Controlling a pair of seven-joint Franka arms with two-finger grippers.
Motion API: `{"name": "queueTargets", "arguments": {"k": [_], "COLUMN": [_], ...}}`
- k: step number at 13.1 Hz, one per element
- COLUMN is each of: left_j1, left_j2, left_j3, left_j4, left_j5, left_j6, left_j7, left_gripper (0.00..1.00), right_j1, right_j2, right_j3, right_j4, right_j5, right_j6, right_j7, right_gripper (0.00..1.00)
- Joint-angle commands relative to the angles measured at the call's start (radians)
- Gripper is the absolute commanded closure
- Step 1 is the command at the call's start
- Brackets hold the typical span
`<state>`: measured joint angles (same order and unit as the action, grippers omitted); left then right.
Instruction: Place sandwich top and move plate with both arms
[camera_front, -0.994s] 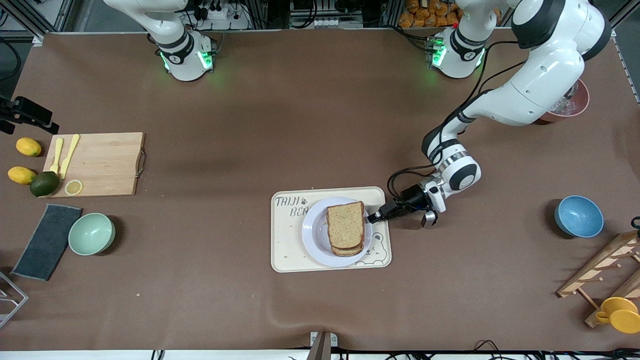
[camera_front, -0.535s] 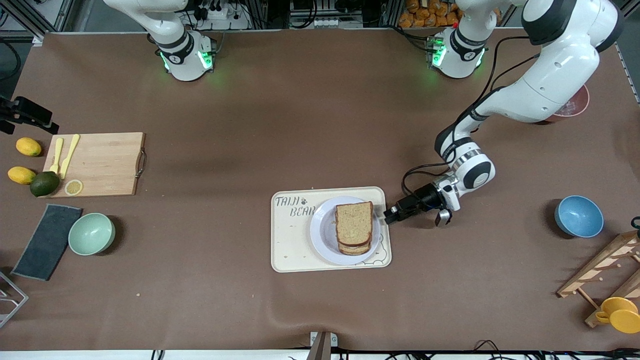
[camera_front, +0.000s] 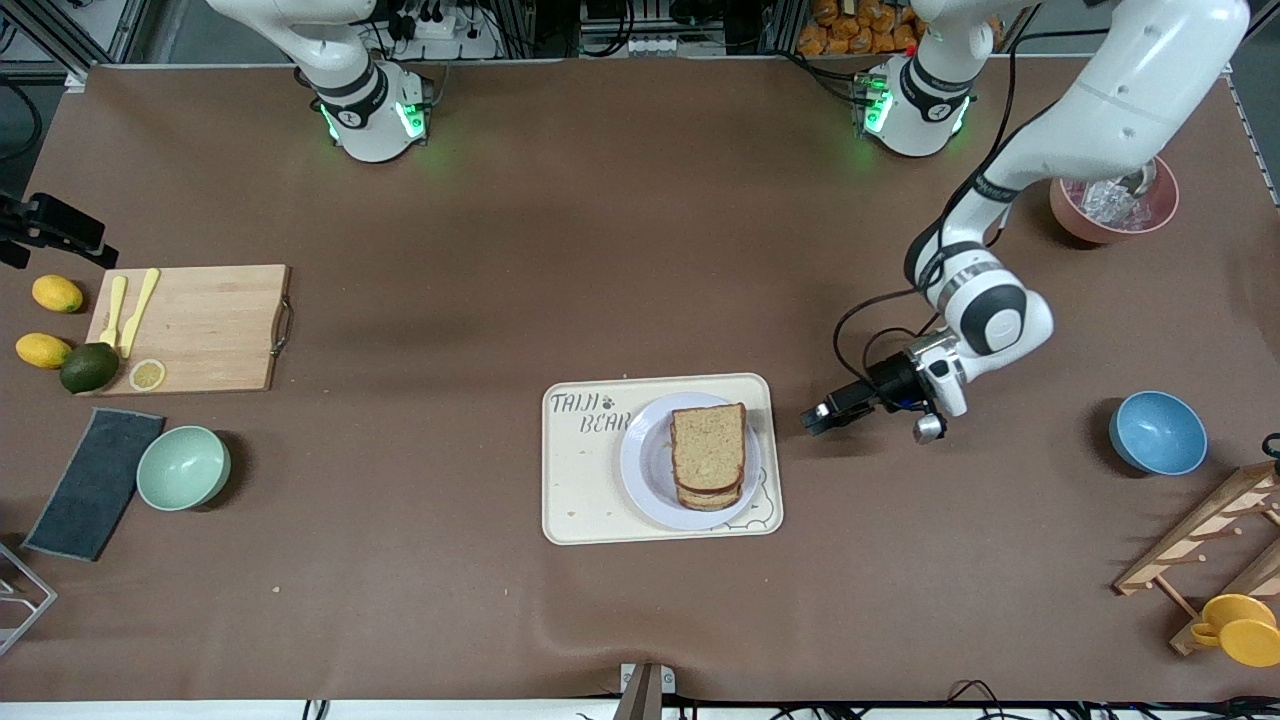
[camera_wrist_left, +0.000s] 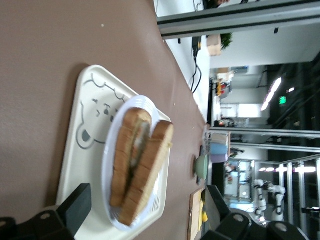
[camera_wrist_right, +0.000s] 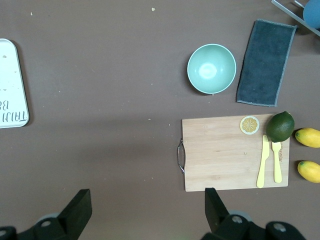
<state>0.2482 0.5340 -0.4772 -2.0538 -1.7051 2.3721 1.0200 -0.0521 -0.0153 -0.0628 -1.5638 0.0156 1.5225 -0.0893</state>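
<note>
On the tray (camera_front: 580, 500), the plate (camera_front: 645, 480) carried the bread top (camera_front: 709, 447); left claw (camera_front: 822, 418) hung wide beside it, right claw (camera_wrist_right: 145, 210) waited wide; the left had just let go of the plate and was backing away.

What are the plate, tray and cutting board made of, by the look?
Plate: likely plastic or glazed ceramic, pale lavender-white with a smooth, slightly glossy rim. Tray: probably matte cream plastic, with rounded corners and a printed bear. Cutting board: wood or bamboo, with light visible grain and a metal handle.
</note>
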Motion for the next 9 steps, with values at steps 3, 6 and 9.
{"name": "queueTargets", "arguments": {"k": [3,6,9], "left_j1": [0.003,0.036,0.094], "left_j2": [-0.262,-0.386,-0.440], "left_j3": [0.015,0.014,0.015], "left_j4": [-0.092,-0.083,0.004], "left_j5": [0.343,0.765,1.109], "left_j6": [0.030,0.013,-0.155], "left_j7": [-0.364,-0.659,-0.826], "left_gripper": [0.00,0.00,0.00], "right_j1": [0.017,0.017,0.017], "right_j2": [0.005,0.005,0.005], "right_j3": [-0.008,-0.008,-0.009], "right_j4": [0.010,0.010,0.010], "right_j5": [0.000,0.000,0.000], "right_j6": [-0.008,-0.008,-0.008], "right_j7": [-0.006,-0.006,-0.004], "right_gripper": [0.00,0.00,0.00]}}
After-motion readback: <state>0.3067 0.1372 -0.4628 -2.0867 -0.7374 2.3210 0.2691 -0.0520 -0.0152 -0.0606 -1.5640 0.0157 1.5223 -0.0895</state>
